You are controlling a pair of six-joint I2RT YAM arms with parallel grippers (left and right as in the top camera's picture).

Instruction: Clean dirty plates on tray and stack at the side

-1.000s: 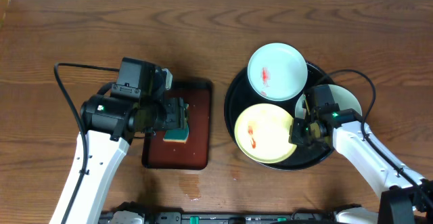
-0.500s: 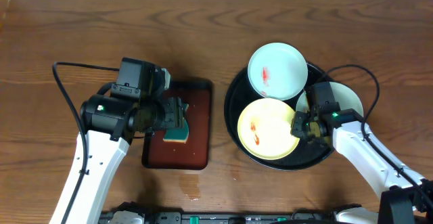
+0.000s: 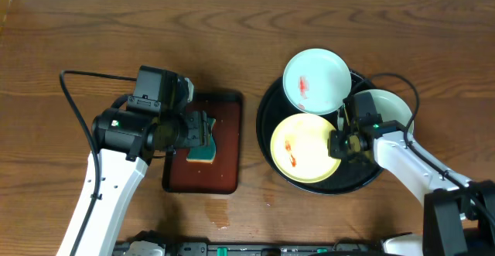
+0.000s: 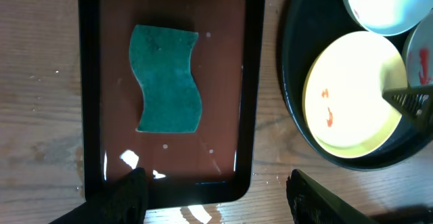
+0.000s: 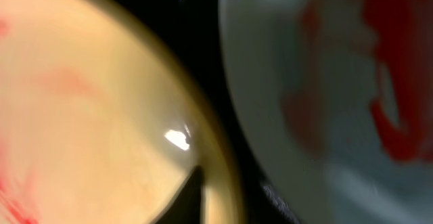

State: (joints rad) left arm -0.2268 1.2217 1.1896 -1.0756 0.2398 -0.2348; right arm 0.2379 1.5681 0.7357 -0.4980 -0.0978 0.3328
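Note:
The black round tray (image 3: 267, 117) holds three plates. The pale yellow plate (image 3: 302, 148) with a red smear lies at its front left. One mint-white plate (image 3: 315, 82) with a red smear leans over the back rim. The other mint-white plate (image 3: 390, 109) lies at the right, partly under my right arm. My right gripper (image 3: 338, 144) is closed across the yellow plate's right rim; in the right wrist view its fingers (image 5: 230, 197) straddle that rim (image 5: 81, 116), next to a smeared mint plate (image 5: 325, 82). My left gripper (image 3: 199, 132) hangs open and empty over the rectangular tray.
A reddish-brown rectangular tray (image 3: 224, 171) with a wet floor holds a green sponge (image 3: 203, 154), also seen in the left wrist view (image 4: 167, 78). The black tray (image 4: 294, 82) lies just to its right. Bare wooden table surrounds both trays.
My right gripper has shifted slightly toward the back at the yellow plate's rim, and the plate has moved a little with it. The left arm has not moved.

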